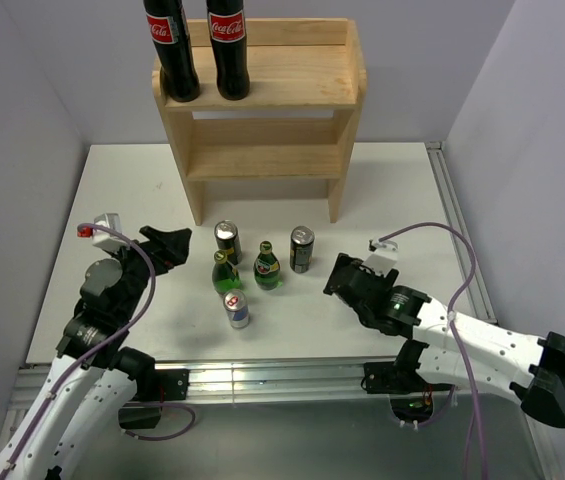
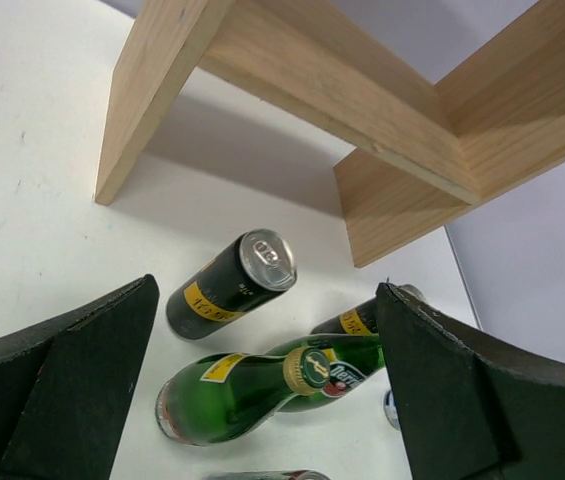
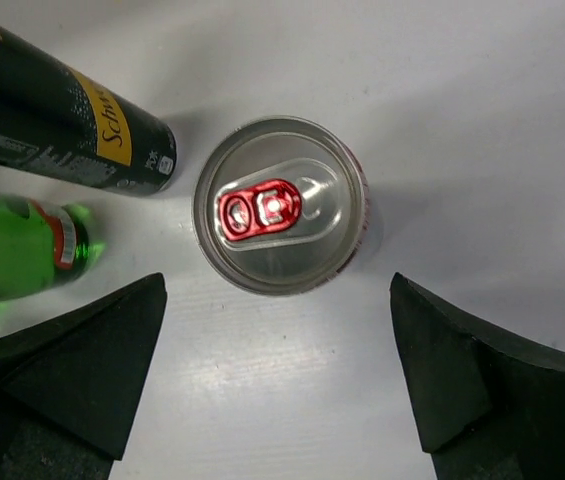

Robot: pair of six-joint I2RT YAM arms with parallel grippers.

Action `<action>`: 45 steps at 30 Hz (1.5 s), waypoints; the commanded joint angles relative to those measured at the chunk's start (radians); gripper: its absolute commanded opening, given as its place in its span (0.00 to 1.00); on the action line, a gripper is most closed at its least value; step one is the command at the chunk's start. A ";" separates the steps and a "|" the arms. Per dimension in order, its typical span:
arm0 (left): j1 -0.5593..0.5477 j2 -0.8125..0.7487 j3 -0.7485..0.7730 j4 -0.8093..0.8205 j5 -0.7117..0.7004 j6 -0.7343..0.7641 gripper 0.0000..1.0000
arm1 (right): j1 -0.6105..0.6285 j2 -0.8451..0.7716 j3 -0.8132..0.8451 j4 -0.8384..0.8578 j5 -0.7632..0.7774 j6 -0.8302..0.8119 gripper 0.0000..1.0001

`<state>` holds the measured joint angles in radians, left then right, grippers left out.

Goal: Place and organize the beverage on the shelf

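One white table [image 1: 392, 190] fills the middle of the top view. One light-wood shelf [image 1: 292, 75] with two tiers stands on it at upper centre. Two arms reach in from the bottom edge. The left gripper [image 1: 180, 248] at centre left is spread wide and grasps nothing. The right gripper [image 1: 334, 275] at centre right is likewise released and bare.

Two dark cola bottles [image 1: 172, 50] [image 1: 228, 50] stand side by side at the left end of the shelf's top tier. Below the shelf five drinks stand close together on the table. There are two green glass bottles [image 1: 225, 272] [image 1: 267, 267], two dark cans [image 1: 226, 240] [image 1: 302, 249] and one silver can [image 1: 237, 310] nearest the arms.

The upper parts of the cola bottles are cut off by the upper edge of the frame. The lower tier lies in shade. In the left wrist view only the shelf's legs and the underside of a tier show at the top, and one dark can is half hidden behind a green bottle. In the right wrist view the silver can, with its red tab, sits at centre between the parted fingers [image 3: 82, 360] and touches neither.

The red labels on the cola bottles read "Coca-Cola". A yellow band on a dark can at upper left of the right wrist view shows "Schw" before it curves away. The print on the side of the silver can is too small to read.
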<state>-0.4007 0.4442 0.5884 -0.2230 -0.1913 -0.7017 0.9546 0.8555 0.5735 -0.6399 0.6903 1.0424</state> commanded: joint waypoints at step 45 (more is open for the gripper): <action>-0.004 0.028 -0.185 0.309 -0.008 -0.022 0.98 | -0.019 0.591 -0.003 0.407 0.457 0.218 0.89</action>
<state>-0.4007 0.4805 0.3965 0.0479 -0.2073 -0.7265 0.9443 1.4158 0.5423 -0.2459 1.0733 1.1992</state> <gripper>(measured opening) 0.980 0.895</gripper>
